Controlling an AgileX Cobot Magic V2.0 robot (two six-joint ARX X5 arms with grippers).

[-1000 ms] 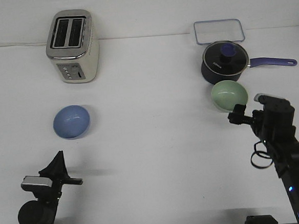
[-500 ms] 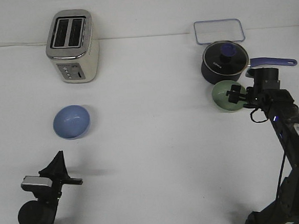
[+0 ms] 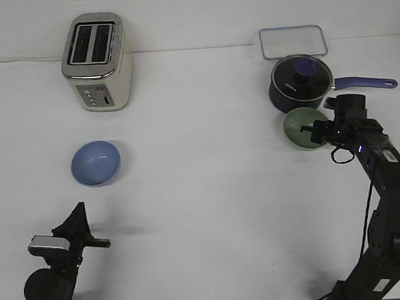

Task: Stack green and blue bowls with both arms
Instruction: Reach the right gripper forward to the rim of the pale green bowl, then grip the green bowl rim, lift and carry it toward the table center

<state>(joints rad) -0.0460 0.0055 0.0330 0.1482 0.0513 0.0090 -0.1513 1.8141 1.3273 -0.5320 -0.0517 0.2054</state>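
The light blue bowl (image 3: 96, 163) sits open side up on the white table at the left. The pale green bowl (image 3: 298, 126) sits at the right, just in front of the saucepan. My right gripper (image 3: 317, 133) is low over the green bowl's right rim, and its fingers hide part of that rim. I cannot make out whether its jaws are open or shut. My left gripper (image 3: 79, 209) is at the front left, pointing up and away, with its fingers together and empty. It is well in front of the blue bowl.
A dark blue lidded saucepan (image 3: 300, 82) with a long handle stands right behind the green bowl. A clear rectangular container (image 3: 293, 42) lies behind it. A cream toaster (image 3: 98, 61) stands at the back left.
My right arm has reached forward from the front right and brought its gripper down onto the green bowl's right rim. The left arm and both bowls have not moved.
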